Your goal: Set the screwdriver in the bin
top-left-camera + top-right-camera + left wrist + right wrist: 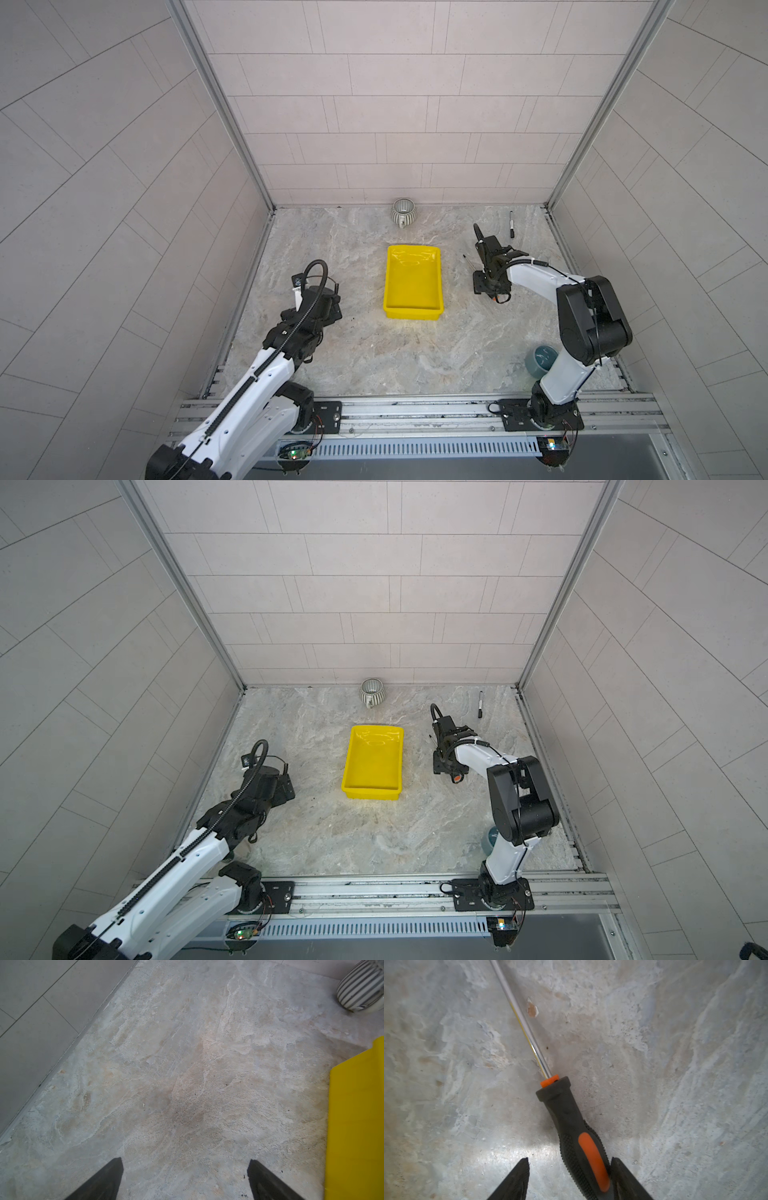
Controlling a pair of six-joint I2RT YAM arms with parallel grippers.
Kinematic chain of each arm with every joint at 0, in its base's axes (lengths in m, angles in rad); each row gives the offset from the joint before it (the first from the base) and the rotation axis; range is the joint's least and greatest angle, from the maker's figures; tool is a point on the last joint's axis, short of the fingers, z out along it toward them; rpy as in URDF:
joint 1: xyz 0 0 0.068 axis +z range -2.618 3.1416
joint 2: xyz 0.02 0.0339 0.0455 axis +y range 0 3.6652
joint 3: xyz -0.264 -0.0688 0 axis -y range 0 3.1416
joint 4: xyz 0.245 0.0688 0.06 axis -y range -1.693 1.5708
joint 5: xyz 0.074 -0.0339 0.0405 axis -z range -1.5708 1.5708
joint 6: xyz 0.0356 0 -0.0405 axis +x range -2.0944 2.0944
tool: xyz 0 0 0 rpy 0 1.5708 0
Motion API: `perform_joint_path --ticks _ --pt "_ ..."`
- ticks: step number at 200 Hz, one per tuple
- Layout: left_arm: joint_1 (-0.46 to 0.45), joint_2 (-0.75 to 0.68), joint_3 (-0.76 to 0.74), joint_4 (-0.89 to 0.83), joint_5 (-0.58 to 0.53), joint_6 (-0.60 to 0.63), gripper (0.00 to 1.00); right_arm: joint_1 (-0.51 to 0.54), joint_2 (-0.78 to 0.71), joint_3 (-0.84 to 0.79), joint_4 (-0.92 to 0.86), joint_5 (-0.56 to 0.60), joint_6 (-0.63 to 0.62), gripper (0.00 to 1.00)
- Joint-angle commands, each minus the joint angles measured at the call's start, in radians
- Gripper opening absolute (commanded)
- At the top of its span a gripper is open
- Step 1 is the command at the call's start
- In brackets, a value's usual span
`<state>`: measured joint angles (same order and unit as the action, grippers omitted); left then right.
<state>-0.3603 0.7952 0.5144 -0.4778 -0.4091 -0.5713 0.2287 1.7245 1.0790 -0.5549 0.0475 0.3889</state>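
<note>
Although the right gripper [566, 1176] is down at the screwdriver [571, 1126], the task is barely begun: the tool lies flat on the marble-patterned worktop [374, 353], between the yellow bin [390, 286] and the right edge, near the bin but outside it. In the right wrist view the jaws straddle the black-and-orange handle. One finger [625, 1178] lies against the handle's side, while the other [515, 1180] stands off it with bare worktop showing in the gap, so the jaws are spread and not pinching. In a top view the thin shaft [468, 262] pokes out from under the gripper, pointing toward the back edge.

The bin sits mid-worktop and holds nothing. The left gripper [186, 1180] hangs near the left edge with its jaws spread over bare worktop, clear of the bin.

By my reading, everything is left to do: clamp the handle, lift, carry the tool over the rim and let go inside. The ribbed mug [403, 212], marker pen [511, 224] and blue-grey cup [540, 360] lie off that path.
</note>
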Motion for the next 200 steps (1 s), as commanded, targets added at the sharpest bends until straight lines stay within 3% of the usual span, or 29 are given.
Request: perform_joint_path --ticks 1,101,153,200 --pt "0.004 -0.011 -0.022 0.001 -0.027 -0.024 1.00 -0.001 0.024 -0.012 -0.028 -0.002 -0.005 0.62" --pt "0.004 0.004 -0.013 0.000 -0.034 -0.027 1.00 -0.001 0.024 -0.031 -0.017 0.019 0.006 0.46" --pt "0.004 0.005 -0.014 0.003 -0.028 -0.025 1.00 -0.002 0.012 -0.028 -0.029 0.025 0.015 0.28" --pt "0.004 0.013 -0.014 0.007 -0.022 -0.024 1.00 0.011 -0.090 -0.013 -0.091 -0.010 0.053 0.10"
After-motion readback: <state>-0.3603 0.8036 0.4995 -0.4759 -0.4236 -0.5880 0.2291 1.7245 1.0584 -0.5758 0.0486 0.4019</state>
